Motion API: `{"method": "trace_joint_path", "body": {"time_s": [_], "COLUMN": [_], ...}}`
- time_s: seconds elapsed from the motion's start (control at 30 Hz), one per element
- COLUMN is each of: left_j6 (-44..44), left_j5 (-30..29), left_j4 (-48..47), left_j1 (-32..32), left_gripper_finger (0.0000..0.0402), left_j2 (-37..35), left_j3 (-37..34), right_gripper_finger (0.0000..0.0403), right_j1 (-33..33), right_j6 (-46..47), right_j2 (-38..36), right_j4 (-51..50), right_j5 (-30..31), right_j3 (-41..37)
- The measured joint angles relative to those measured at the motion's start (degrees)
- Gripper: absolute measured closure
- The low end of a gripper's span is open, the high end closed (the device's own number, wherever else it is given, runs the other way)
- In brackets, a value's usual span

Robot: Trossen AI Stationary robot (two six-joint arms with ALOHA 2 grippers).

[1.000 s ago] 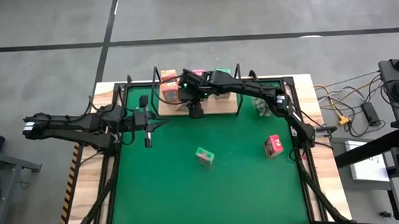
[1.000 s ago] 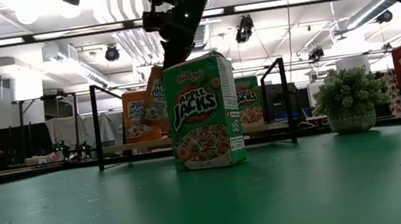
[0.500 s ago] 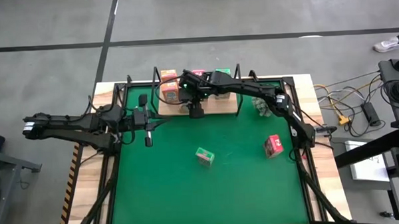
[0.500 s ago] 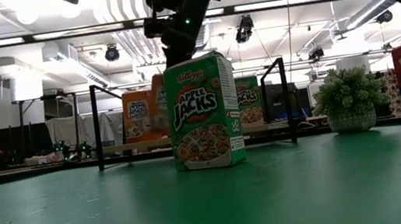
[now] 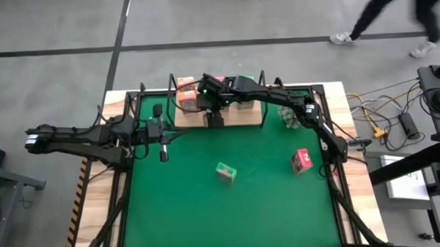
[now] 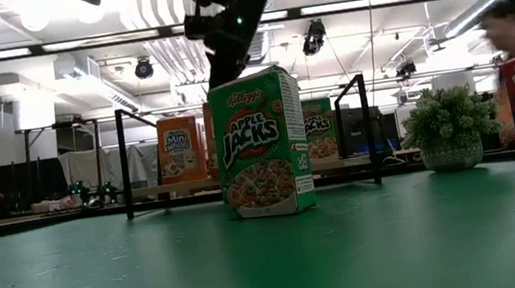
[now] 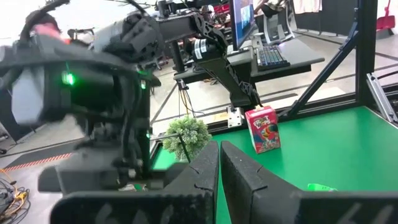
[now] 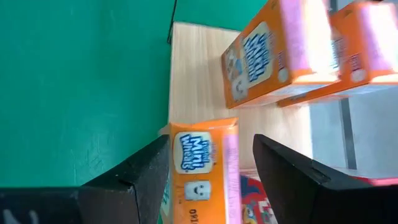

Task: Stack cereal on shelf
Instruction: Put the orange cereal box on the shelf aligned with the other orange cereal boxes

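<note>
Right, here is how I read it from my station.
Right pincer (image 5: 214,109): over the left part of the shelf (image 5: 250,116) at the far edge of the surface; in the right wrist view its fingers (image 8: 147,163) stand spread on either side of an orange box (image 8: 204,168), with a gap on each side, so I judge it is not pinching the box.
Orange box: it stands on the wooden board, close to two other orange boxes (image 8: 273,53) further along it.
Left pincer (image 5: 162,144): waiting over the left side of the green mat (image 5: 208,212), its fingers pressed almost together, holding nothing.
Boxes not yet shelved: a green box (image 5: 224,172) stands mid-mat and a red box (image 5: 302,161) to its right; the plant ball (image 5: 288,117) sits near the shelf's right end.
Step in hand: I take it as placing the orange box and backing off.
How I do it well: I lift straight up between the wire uprights (image 6: 123,163), keeping both fingers clear of the box sides so it does not tip into its neighbours.
Risk: a sideways drift could nudge the row or catch a wire.
Next target: the green box, I judge, as it is nearest.
</note>
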Motion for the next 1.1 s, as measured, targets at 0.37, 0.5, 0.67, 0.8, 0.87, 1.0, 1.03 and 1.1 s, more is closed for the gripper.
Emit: {"method": "trace_joint_path", "body": {"time_s": [0.37, 0.5, 0.67, 0.8, 0.87, 1.0, 1.03, 1.1], "left_j6": [-0.1, -0.3, -0.3, -0.3, -0.3, -0.5, -0.6, -0.6], "left_j5": [-0.1, -0.1, -0.1, -0.1, -0.1, -0.1, -0.1, -0.1], "left_j4": [-3.1, -3.4, -3.5, -3.5, -3.5, -3.5, -3.5, -3.5], "left_j1": [0.0, 0.0, 0.0, 0.0, 0.0, 0.0, 0.0, 0.0], "left_gripper_finger": [0.0402, 0.0402, 0.0402, 0.0402, 0.0402, 0.0402, 0.0402, 0.0402], "left_j2": [0.0, 0.1, 0.1, 0.2, 0.2, 0.2, 0.2, 0.2], "left_j3": [0.0, 0.0, 0.0, 0.0, 0.0, 0.0, 0.0, 0.0], "right_gripper_finger": [0.0192, 0.0236, 0.0319, 0.038, 0.0389, 0.039, 0.039, 0.039], "right_j1": [1.9, 1.6, 0.5, -0.4, -0.8, -1.9, -2.1, -2.2], "right_j6": [-0.5, 0.4, 1.4, 1.4, 1.5, 1.2, 0.9, 0.5], "right_j2": [-6.1, -7.6, -7.4, -7.2, -7.2, -7.2, -7.2, -7.1], "right_j4": [-8.7, -15.7, -20.2, -17.4, -14.1, -6.6, -5.3, -2.8], "right_j5": [0.0, 0.0, 0.0, 0.0, 0.0, 0.1, 0.1, 0.1], "right_j3": [1.9, 1.9, 0.6, -3.7, -6.4, -11.8, -12.9, -14.4]}}
